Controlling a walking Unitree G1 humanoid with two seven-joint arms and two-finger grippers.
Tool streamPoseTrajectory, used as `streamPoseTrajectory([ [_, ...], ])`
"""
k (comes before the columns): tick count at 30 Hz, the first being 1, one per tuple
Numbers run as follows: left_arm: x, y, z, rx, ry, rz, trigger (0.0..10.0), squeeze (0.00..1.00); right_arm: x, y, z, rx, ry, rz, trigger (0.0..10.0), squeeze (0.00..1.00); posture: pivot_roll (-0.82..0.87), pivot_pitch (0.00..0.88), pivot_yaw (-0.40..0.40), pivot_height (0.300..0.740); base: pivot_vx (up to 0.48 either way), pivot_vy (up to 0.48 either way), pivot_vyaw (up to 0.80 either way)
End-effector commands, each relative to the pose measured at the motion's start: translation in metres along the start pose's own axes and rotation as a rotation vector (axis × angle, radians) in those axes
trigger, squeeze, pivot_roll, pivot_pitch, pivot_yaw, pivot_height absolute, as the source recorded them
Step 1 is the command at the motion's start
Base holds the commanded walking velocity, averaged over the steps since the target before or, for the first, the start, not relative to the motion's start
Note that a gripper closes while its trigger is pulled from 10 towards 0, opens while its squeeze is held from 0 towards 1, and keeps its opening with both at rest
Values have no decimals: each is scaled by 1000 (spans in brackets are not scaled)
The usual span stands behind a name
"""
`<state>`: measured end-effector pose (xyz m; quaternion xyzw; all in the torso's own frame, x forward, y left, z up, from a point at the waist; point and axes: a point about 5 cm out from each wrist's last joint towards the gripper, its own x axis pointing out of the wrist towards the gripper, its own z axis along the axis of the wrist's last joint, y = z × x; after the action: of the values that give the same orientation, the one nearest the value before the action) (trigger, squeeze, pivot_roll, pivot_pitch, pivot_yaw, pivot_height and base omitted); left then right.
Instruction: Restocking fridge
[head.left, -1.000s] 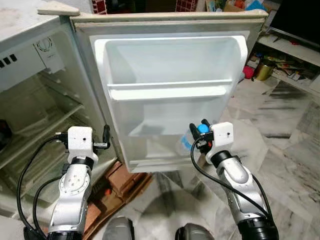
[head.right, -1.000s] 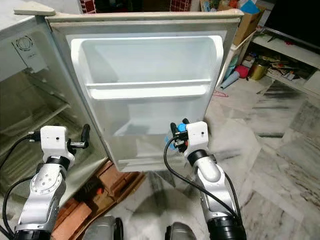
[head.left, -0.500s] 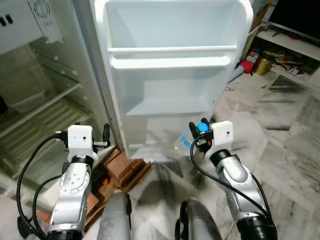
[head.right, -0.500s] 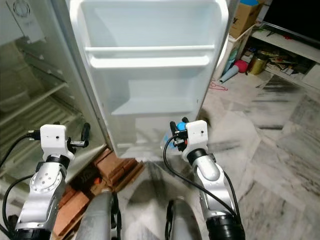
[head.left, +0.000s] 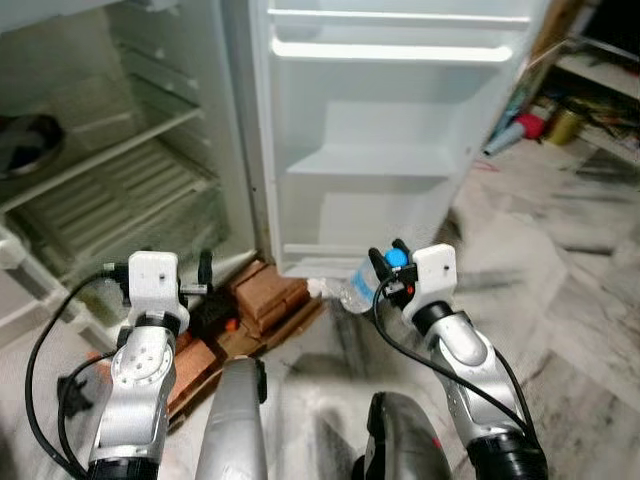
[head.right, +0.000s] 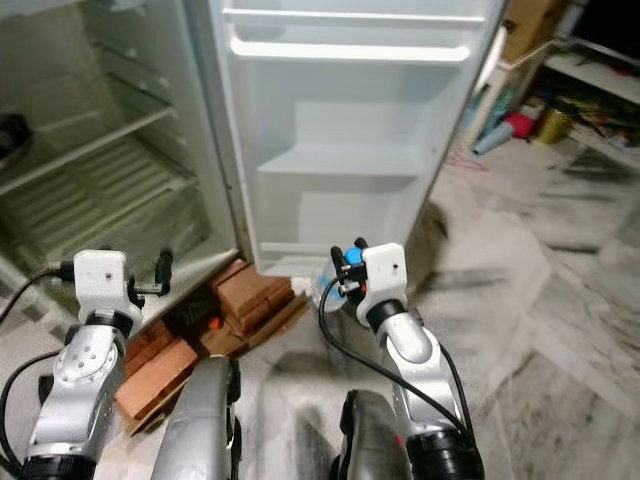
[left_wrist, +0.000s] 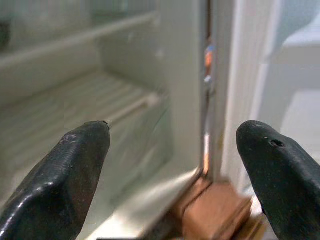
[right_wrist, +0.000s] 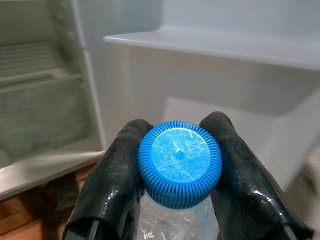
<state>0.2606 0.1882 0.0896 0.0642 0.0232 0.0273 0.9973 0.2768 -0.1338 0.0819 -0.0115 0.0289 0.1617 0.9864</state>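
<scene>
Since a second ago my head camera has dipped: the fridge door's top edge has left the picture and the floor and the robot's legs fill more of it; both arms are held much as before. I count one water bottle (head.left: 362, 288) with a blue cap (right_wrist: 179, 162), pinched at the neck by the right gripper (right_wrist: 176, 175), low in front of the open fridge door (head.left: 395, 120) near its bottom edge. No label or writing is readable on it. The left gripper (left_wrist: 175, 180) is spread wide and holds nothing, in front of the fridge (head.left: 110, 150) by a stack of bricks (head.left: 262, 300) on the floor.
</scene>
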Motion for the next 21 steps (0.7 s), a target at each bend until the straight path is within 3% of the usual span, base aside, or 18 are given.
streamPoseTrajectory([
  [1, 0, -3, 3, -1, -16, -8, 10000, 0, 1, -6, 13, -30, -60, -12, 10000, 0, 42, 94, -26, 632, 0, 0, 0],
  [8, 1, -6, 5, -7, -28, -19, 10000, 0, 4, -13, 21, -124, -101, -71, 10000, 0, 41, 95, -29, 632, 223, 0, 0],
  [21, 3, -7, 5, -12, -30, -20, 10000, 0, 8, -18, 22, -146, -107, -85, 10000, 0, 42, 91, -35, 632, 269, 0, 0],
])
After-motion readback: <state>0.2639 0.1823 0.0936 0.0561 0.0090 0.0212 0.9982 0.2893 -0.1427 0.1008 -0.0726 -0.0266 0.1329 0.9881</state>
